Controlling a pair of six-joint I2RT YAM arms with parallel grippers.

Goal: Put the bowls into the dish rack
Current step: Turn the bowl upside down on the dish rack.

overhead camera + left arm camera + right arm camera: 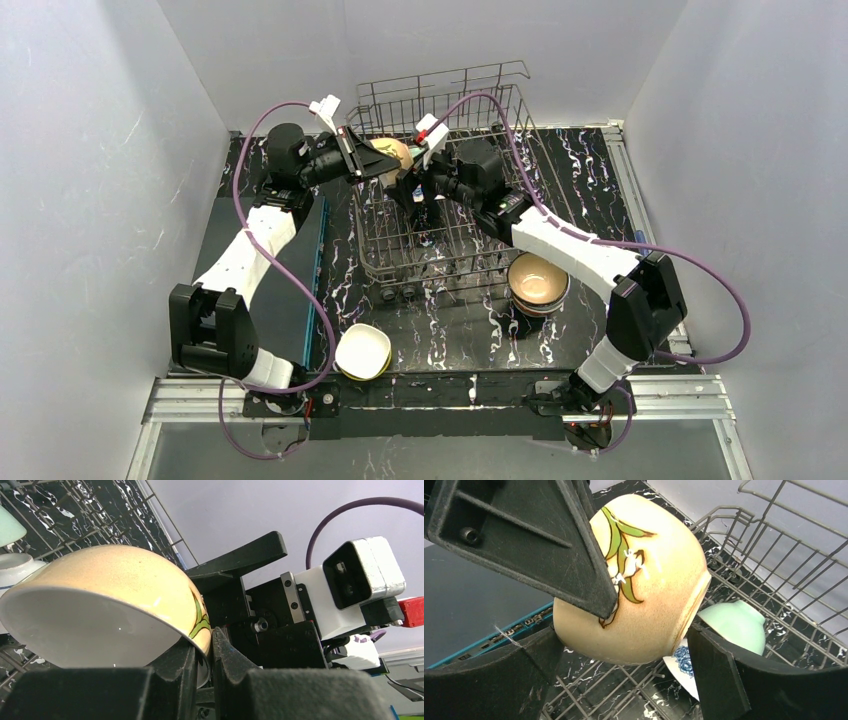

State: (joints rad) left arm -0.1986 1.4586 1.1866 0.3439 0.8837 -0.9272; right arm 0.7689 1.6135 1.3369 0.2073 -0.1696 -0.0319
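**Tan bowl gripped over the rack**

A round tan ceramic bowl (392, 155) painted with green leaves was held tipped on its side above the large grey wire dish rack (480, 100), its rim pinched tight by the left gripper (205, 650). The right gripper (624, 635) was spread wide to either side of that bowl; contact could not be told. A mint-green bowl (736, 625) and a white bowl with blue flowers (681, 662) were seen in the rack beneath. A stack of bowls (538, 282) and a white-and-yellow bowl (362, 352) were seen on the black marbled table (440, 330) before the rack.
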